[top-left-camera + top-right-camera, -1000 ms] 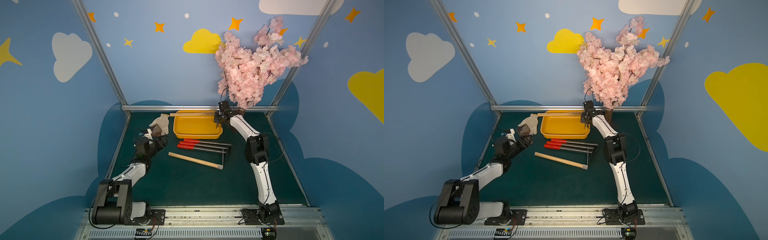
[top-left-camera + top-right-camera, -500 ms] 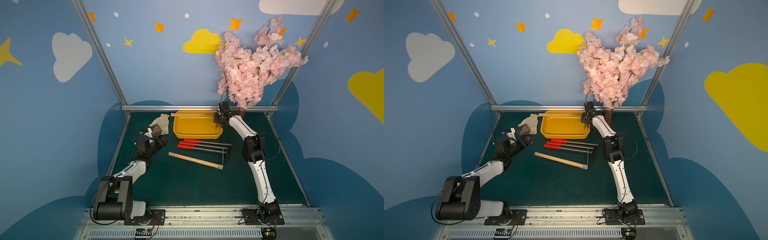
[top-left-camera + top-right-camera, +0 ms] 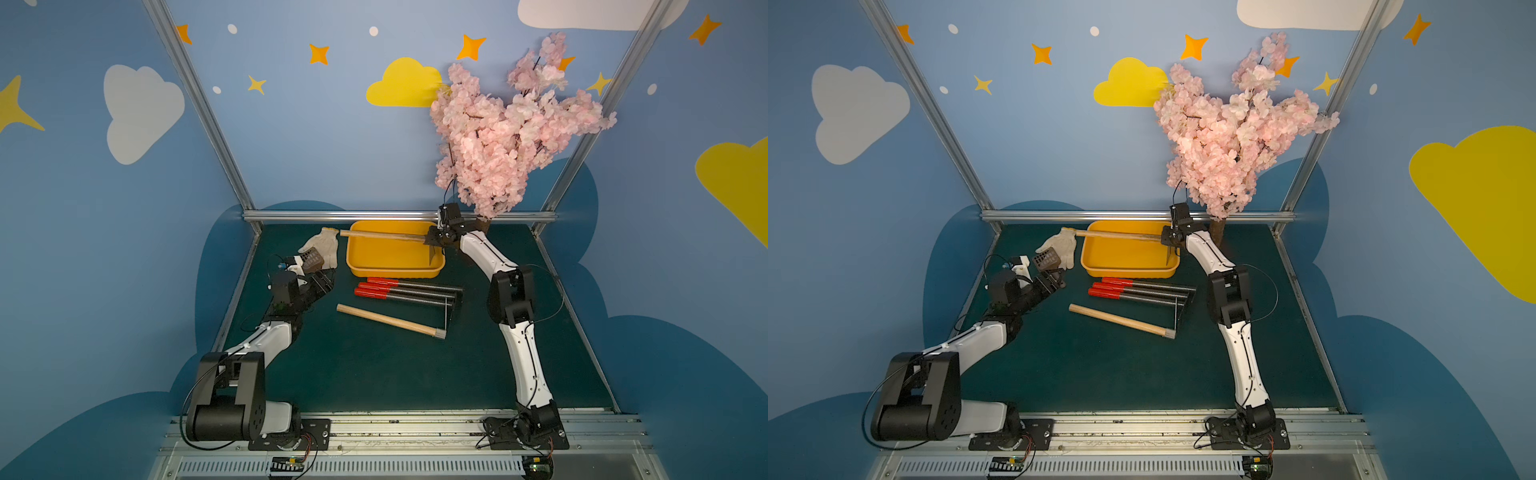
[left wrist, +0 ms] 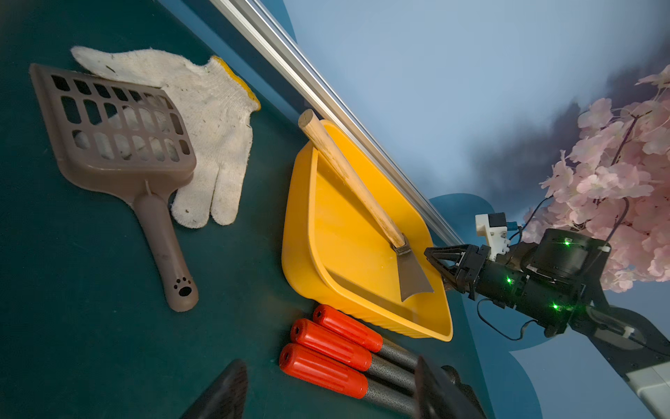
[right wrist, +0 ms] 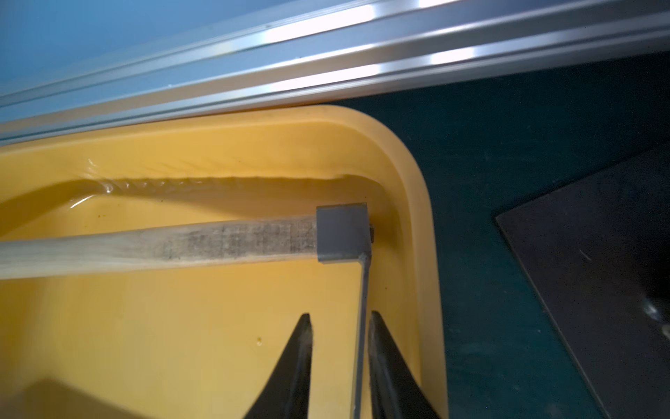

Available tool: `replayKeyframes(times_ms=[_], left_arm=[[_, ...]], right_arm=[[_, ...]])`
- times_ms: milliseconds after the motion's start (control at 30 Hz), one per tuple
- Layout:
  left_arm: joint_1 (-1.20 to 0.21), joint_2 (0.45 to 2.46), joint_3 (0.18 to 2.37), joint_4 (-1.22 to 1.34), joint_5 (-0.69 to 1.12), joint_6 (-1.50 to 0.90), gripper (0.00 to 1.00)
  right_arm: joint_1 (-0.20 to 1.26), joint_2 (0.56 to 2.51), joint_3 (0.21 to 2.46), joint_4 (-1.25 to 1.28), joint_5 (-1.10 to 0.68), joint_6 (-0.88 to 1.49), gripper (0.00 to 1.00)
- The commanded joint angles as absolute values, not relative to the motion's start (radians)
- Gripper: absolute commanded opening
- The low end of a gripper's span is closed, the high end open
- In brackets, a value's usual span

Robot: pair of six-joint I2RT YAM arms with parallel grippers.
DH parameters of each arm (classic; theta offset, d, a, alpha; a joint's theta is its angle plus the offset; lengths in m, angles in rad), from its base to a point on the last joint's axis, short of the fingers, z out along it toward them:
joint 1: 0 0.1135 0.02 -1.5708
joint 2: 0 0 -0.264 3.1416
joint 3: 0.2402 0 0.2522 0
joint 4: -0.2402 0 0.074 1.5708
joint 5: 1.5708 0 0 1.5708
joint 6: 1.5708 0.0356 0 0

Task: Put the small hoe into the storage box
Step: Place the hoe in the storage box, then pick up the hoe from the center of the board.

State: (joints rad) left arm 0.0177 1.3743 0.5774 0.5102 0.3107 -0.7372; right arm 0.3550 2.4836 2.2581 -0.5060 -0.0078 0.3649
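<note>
The small hoe point(image 3: 382, 236) has a pale wooden handle and a grey metal blade. It lies across the yellow storage box point(image 3: 395, 272) at the back of the table. Its blade end rests inside the box's right corner and its handle end sticks out over the left rim. My right gripper point(image 5: 339, 315) is open, its fingers standing either side of the thin blade with a gap showing. The left wrist view shows the hoe point(image 4: 348, 174) in the box point(image 4: 308, 254). My left gripper point(image 4: 330, 366) hovers open to the left of the red handles, holding nothing.
A white glove point(image 3: 328, 245) and a brown slotted scoop point(image 3: 311, 259) lie left of the box. Three red-handled tools point(image 3: 399, 286) and a wooden-handled tool point(image 3: 390, 322) lie in front of it. A pink blossom tree point(image 3: 507, 137) stands behind my right arm, by the aluminium back rail point(image 3: 353, 215).
My right gripper's jaws have parted from the hoe blade, which now rests in the box. Both arms have barely moved.
</note>
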Motion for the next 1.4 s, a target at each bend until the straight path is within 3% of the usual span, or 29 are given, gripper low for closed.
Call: replayKeyframes(times_ms=[0, 233, 467, 700, 967, 1367], left_arm=[[0.021, 1.33, 0.564, 0.522, 0.319, -0.73, 0.73], [0.021, 1.25, 0.523, 0.497, 0.319, -0.729, 0.73], [0.021, 1.248, 0.489, 0.508, 0.412, -0.694, 0.74], [0.021, 1.252, 0.468, 0.548, 0.45, -0.704, 0.74], [0.021, 1.158, 0.465, 0.49, 0.436, -0.696, 0.74], [0.021, 1.096, 0.444, 0.438, 0.429, -0.687, 0.74]], right_arm=[[0.362, 2.34, 2.182, -0.417, -0.043, 0.342, 0.29], [0.435, 2.156, 2.035, -0.44, -0.059, 0.258, 0.27], [0.571, 1.87, 1.701, -0.458, -0.187, 0.025, 0.26], [0.711, 1.72, 1.499, -0.626, -0.178, -0.12, 0.27], [0.794, 1.779, 1.405, -0.742, -0.032, -0.1, 0.3], [0.803, 1.919, 1.405, -0.726, -0.181, -0.124, 0.37]])
